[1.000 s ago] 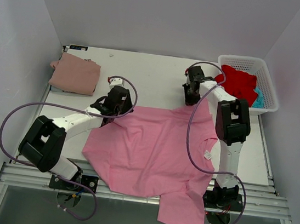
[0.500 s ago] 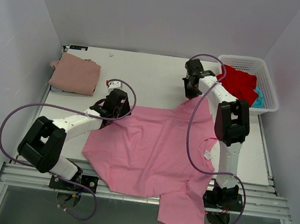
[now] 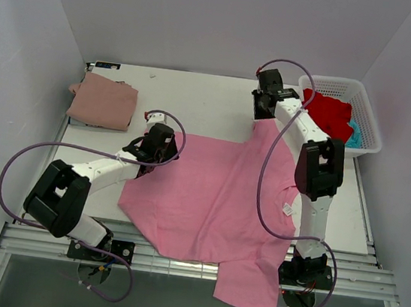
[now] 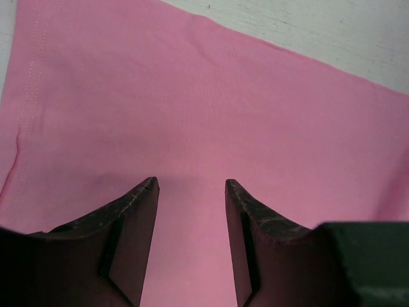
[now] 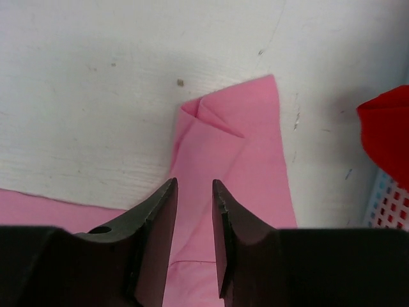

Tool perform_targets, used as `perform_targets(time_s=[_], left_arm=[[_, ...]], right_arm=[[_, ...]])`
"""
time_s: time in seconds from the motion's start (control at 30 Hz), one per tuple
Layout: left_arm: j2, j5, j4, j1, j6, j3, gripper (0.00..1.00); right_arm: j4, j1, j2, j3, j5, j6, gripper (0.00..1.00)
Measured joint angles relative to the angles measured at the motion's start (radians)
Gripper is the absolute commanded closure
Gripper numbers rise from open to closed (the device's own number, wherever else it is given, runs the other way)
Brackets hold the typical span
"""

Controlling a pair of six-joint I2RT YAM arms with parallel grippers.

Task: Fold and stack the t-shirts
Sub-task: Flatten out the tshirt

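Left gripper low over pink t-shirt at center-left, jaws parted. Right gripper outstretched, jaws opening above shirt's upper corner. Basket upper right; folded rose t-shirt upper left on desk.

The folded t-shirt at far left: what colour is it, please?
The folded t-shirt: dusty rose, best in top external view.

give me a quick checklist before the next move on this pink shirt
1. Left gripper open above the pink t-shirt: ok.
2. Right gripper holding the shirt's far corner: not ok; the jaws are opening and cloth runs under them.
3. Shirt fully on the table: not ok; its near end hangs over the front edge.
4. Folded dusty rose t-shirt apart from the pink one: ok.
5. Basket with the red t-shirt apart from the pink cloth: ok.
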Motion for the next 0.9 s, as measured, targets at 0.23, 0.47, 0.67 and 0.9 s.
perform_targets(time_s=[0.23,0.47,0.67,0.9], left_arm=[[0.0,-0.023,-0.005,0.0,0.004,0.0,0.44],[0.073,-0.15,-0.051,0.05,0.047,0.063,0.49],[0.193,-0.152,-0.043,0.204,0.09,0.14,0.69],[0.306,-0.138,-0.041,0.233,0.106,0.186,0.71]], right_arm=[[0.047,0.0,0.02,-0.205,-0.054,-0.012,0.55],[0.072,-0.002,-0.085,-0.296,-0.011,-0.016,0.54],[0.132,-0.011,-0.173,-0.296,0.029,-0.026,0.88],[0.146,-0.017,-0.133,-0.329,-0.006,-0.011,0.79]])
